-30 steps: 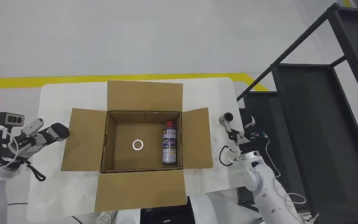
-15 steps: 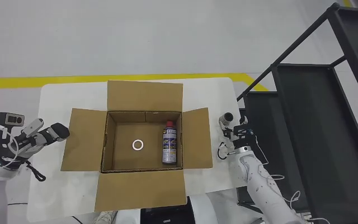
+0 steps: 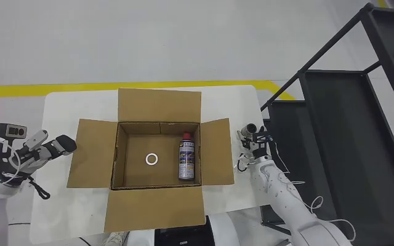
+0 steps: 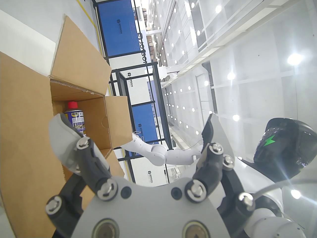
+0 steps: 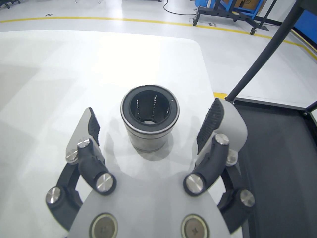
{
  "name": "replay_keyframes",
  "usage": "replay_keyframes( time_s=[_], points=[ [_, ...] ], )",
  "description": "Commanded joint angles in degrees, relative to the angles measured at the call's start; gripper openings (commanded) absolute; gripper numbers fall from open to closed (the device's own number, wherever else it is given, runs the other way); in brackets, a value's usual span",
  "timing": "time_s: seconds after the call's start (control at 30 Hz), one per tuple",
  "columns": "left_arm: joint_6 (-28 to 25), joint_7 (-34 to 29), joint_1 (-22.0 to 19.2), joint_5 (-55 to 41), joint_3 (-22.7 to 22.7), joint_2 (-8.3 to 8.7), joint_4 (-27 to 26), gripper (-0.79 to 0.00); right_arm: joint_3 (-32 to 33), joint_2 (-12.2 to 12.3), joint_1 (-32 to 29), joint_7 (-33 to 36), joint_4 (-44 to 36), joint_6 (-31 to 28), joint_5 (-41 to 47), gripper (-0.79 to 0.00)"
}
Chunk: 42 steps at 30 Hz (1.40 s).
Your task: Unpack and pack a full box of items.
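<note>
An open cardboard box (image 3: 92, 154) sits mid-table with its flaps spread. Inside lie a spray can with a red cap (image 3: 186, 158) and a small white ring (image 3: 151, 159). A metal cylinder with a black hollow core (image 3: 248, 130) stands upright on the table right of the box. My right gripper (image 3: 257, 138) is open just in front of it; in the right wrist view the cylinder (image 5: 149, 122) stands between the spread fingers of the gripper (image 5: 153, 113), untouched. My left gripper (image 3: 60, 144) hangs open left of the box. In its wrist view the left gripper (image 4: 135, 125) faces the box (image 4: 24, 125) and can (image 4: 75, 118).
A black metal rack (image 3: 345, 123) stands right beside the table's right edge, close to my right arm, and its black shelf (image 5: 277, 154) lies next to the right finger. The white table (image 3: 61, 104) has bare room behind and left of the box.
My right gripper has moved left from the rack side up to the metal cylinder, which now stands between its fingers. The left arm, box and contents have not moved.
</note>
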Motion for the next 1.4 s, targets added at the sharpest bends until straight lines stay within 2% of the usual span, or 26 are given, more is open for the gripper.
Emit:
replay_keyframes(
  time_s=[0.0, 0.13, 0.17, 0.23, 0.27, 0.3, 0.53, 0.73, 0.87, 1.0, 1.2, 1.37],
  points=[
    [0.00, 0.00, 0.00, 0.00, 0.00, 0.00, 0.00, 0.000, -0.09, -0.17, 0.75, 0.13, 1.08, -0.68, 0.66, 0.000],
    [0.00, 0.00, 0.00, 0.00, 0.00, 0.00, 0.00, 0.000, -0.19, -0.39, 2.36, 0.12, 3.02, -1.95, 1.44, 0.000],
    [0.00, 0.00, 0.00, 0.00, 0.00, 0.00, 0.00, 0.000, -0.24, -0.42, 2.67, 0.13, 3.39, -2.21, 1.48, -0.028],
    [0.00, 0.00, 0.00, 0.00, 0.00, 0.00, 0.00, 0.000, -0.33, -0.47, 3.16, 0.30, 4.07, -2.62, 1.53, -0.440],
    [0.00, 0.00, 0.00, 0.00, 0.00, 0.00, 0.00, 0.000, -0.36, -0.50, 3.37, 0.42, 4.34, -2.90, 1.63, -0.582],
    [0.00, 0.00, 0.00, 0.00, 0.00, 0.00, 0.00, 0.000, -0.40, -0.51, 3.56, 0.52, 4.60, -3.04, 1.60, -0.785],
    [0.00, 0.00, 0.00, 0.00, 0.00, 0.00, 0.00, 0.000, 0.19, -0.45, 3.87, 1.05, 5.60, -4.51, 3.16, -0.785],
    [0.00, 0.00, 0.00, 0.00, 0.00, 0.00, 0.00, 0.000, 1.97, 0.54, 0.59, -2.00, 0.64, -8.09, 3.95, -0.785],
    [0.00, 0.00, 0.00, 0.00, 0.00, 0.00, 0.00, 0.000, 5.45, 2.02, -4.52, -5.30, -8.22, -8.52, 4.10, -0.785],
    [0.00, 0.00, 0.00, 0.00, 0.00, 0.00, 0.00, 0.000, 10.28, 3.53, -12.61, -5.49, -22.49, -8.70, 4.65, -0.785],
    [0.00, 0.00, 0.00, 0.00, 0.00, 0.00, 0.00, 0.000, 17.11, 4.83, -24.64, 1.08, -43.43, -9.31, 7.78, -0.785],
    [0.00, 0.00, 0.00, 0.00, 0.00, 0.00, 0.00, 0.000, 20.67, 5.27, -29.26, 6.01, -50.87, -12.43, 11.82, -0.785]
  ],
)
